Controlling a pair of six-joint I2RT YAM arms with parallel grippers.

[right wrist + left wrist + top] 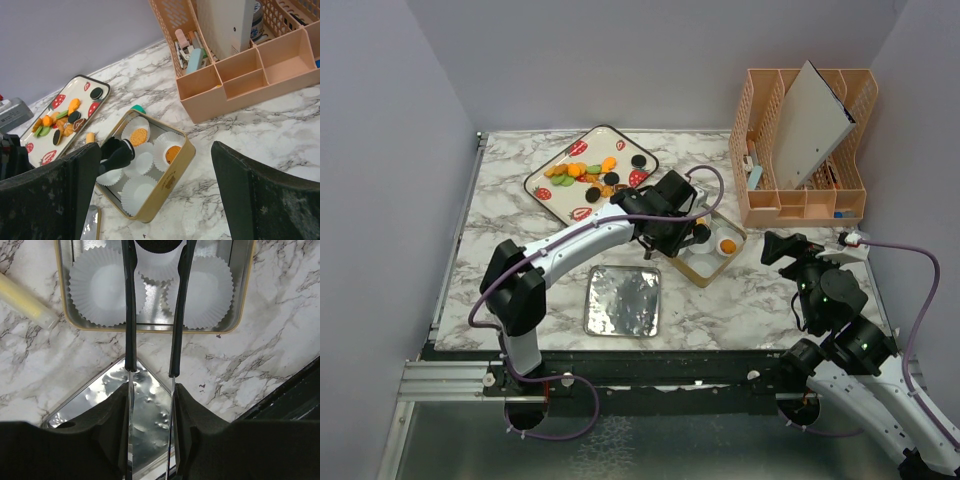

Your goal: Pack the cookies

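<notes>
Several small cookies [588, 172] in orange, black, green and brown lie on the strawberry-print tray [555, 195], also in the right wrist view [60, 125]. A gold tin [705, 278] holds white paper cups; one has a tan cookie [139, 136], another an orange cookie [173, 153]. My left gripper [692, 237] is over the tin, shut on a black cookie [156, 245] above an empty cup [107, 290]. My right gripper [782, 247] is open and empty, right of the tin, its fingers [50, 195] wide apart.
The tin's silver lid [623, 300] lies near the front, left of the tin. A peach desk organizer [805, 150] stands at the back right. A yellow stick [27, 302] lies beside the tin's far-left side.
</notes>
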